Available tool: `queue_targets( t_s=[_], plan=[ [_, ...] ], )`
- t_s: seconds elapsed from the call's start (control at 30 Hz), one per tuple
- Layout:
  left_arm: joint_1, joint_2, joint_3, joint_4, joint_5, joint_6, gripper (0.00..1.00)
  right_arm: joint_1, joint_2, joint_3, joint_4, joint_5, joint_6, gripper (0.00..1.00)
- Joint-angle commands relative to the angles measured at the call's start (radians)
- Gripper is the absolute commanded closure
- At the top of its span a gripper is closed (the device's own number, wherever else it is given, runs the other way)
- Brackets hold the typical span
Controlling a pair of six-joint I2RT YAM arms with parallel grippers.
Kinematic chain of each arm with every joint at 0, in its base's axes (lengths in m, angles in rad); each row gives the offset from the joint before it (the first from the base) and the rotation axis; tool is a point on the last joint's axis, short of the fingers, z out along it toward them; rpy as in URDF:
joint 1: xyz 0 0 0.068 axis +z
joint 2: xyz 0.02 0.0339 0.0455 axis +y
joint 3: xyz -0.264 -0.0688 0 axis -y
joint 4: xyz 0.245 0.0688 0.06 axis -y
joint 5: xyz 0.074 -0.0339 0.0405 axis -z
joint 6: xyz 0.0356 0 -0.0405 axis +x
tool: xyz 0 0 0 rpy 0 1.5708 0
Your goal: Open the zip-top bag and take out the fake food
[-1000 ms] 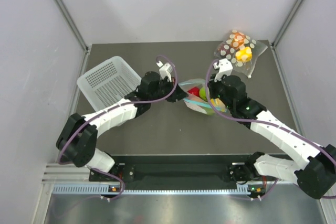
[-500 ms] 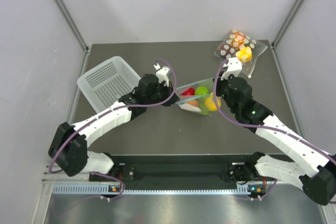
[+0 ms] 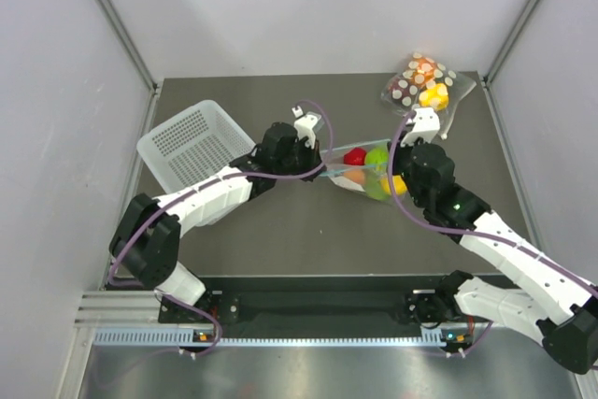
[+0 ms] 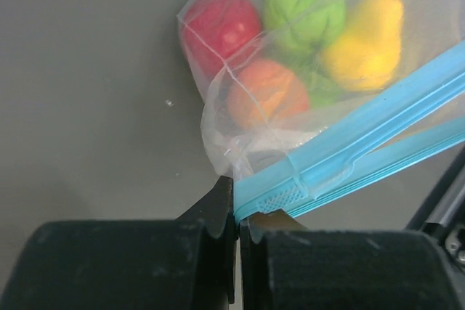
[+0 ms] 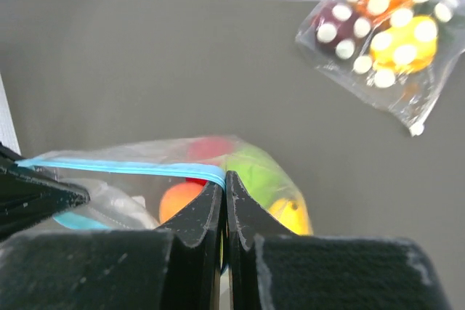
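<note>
Pinching the teal zip strip (image 4: pixel 349 157) from left and right, left claw (image 4: pixel 236 208) and right claw (image 5: pixel 224 186) clamp the zip-top bag (image 3: pixel 360 172) at the middle of the worktop (image 3: pixel 280 231), fake food (image 4: pixel 298 34) inside; an uneven pull could slip the thin lip free.

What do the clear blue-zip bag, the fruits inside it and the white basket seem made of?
Clear crinkly bag with blue zip strip: probably thin plastic film; it creases and shows its contents.
Red, green, yellow and orange fruits: likely moulded plastic, smooth, faintly glossy.
White perforated basket: seemingly rigid matte plastic, with regular holes.
</note>
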Motion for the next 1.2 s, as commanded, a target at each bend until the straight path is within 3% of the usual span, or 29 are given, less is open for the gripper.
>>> queue_targets(
  t_s=[0.0, 0.03, 0.1, 0.13, 0.17, 0.2, 0.37, 0.63, 0.83, 1.03, 1.17],
  plan=[
    [0.027, -0.002, -0.065, -0.061, -0.128, 0.083, 1.00, -0.026, -0.010, -0.029, 0.070, 0.009, 0.052, 1.00],
    [0.027, -0.013, -0.076, -0.059, -0.139, 0.091, 0.99, -0.026, 0.002, -0.041, 0.082, -0.017, 0.064, 1.00],
    [0.027, -0.065, -0.107, -0.054, -0.139, 0.105, 0.61, -0.024, 0.009, -0.073, 0.095, -0.040, 0.091, 1.00],
    [0.024, -0.086, -0.118, -0.051, -0.137, 0.120, 0.34, -0.024, 0.013, -0.079, 0.096, -0.055, 0.096, 1.00],
    [0.021, -0.138, -0.136, -0.047, -0.130, 0.128, 0.22, -0.024, 0.016, -0.085, 0.095, -0.060, 0.105, 1.00],
    [0.018, -0.166, -0.144, -0.048, -0.130, 0.145, 0.19, -0.024, 0.018, -0.087, 0.095, -0.066, 0.107, 1.00],
    [-0.001, -0.336, -0.148, -0.048, -0.086, 0.151, 0.18, -0.023, 0.030, -0.092, 0.122, -0.094, 0.110, 1.00],
    [-0.093, -0.389, -0.073, -0.056, -0.099, 0.106, 0.25, -0.020, 0.036, -0.104, 0.124, -0.131, 0.125, 1.00],
    [-0.139, -0.300, -0.026, 0.015, -0.009, 0.090, 0.36, -0.015, 0.035, -0.109, 0.125, -0.147, 0.133, 1.00],
    [-0.140, -0.194, 0.020, 0.131, 0.040, 0.059, 0.36, -0.006, 0.021, -0.119, 0.116, -0.157, 0.147, 1.00],
    [-0.140, -0.104, 0.040, 0.166, -0.025, 0.057, 0.35, 0.002, 0.012, -0.130, 0.113, -0.161, 0.151, 1.00]
  ],
)
